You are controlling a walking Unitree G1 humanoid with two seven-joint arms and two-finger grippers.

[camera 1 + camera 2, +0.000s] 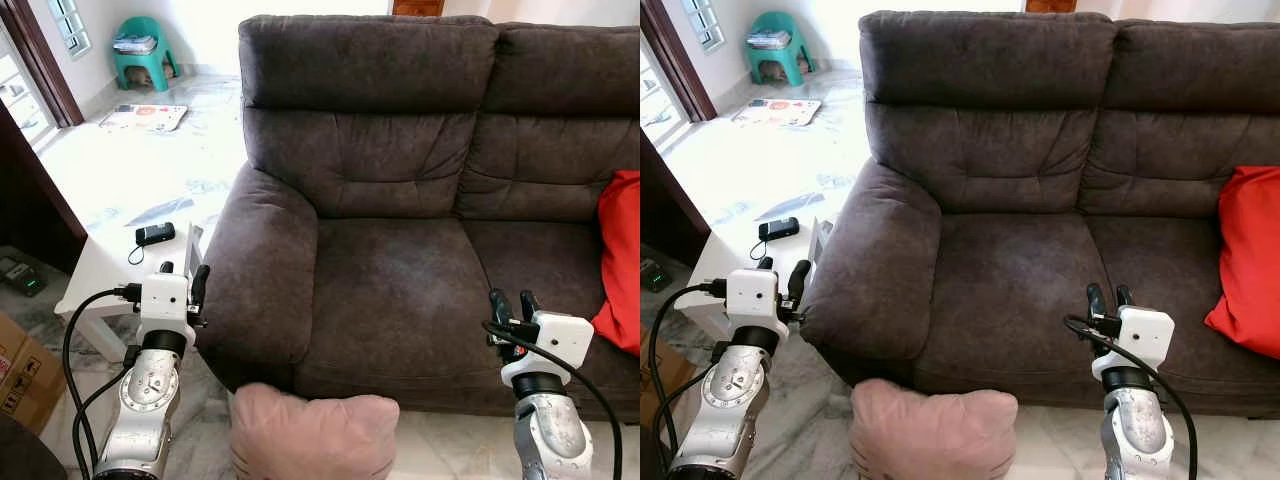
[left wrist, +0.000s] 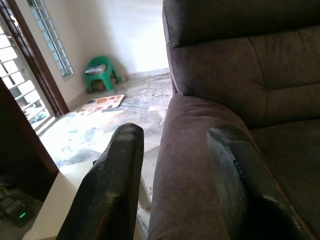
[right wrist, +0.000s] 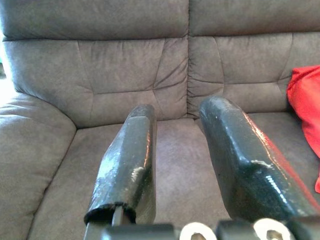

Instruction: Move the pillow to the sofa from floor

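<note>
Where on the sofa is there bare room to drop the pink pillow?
The left seat cushion, between the armrest and the centre seam, is bare. The right seat is crowded at its far end by the red cushion. The pink pillow lies on the floor.

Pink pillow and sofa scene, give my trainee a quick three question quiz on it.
1. True or false: the soft pink pillow lies on the dark brown fabric sofa's seat.
2. Which colour is the cushion at the sofa's far right end: A green, B red, C white?
3. Fill in: the left gripper is beside the sofa's ____.

Key:
1. False; it lies below the sofa's front edge, between the arms.
2. B.
3. Armrest. Both the left gripper and the right gripper are open and hold nothing.
</note>
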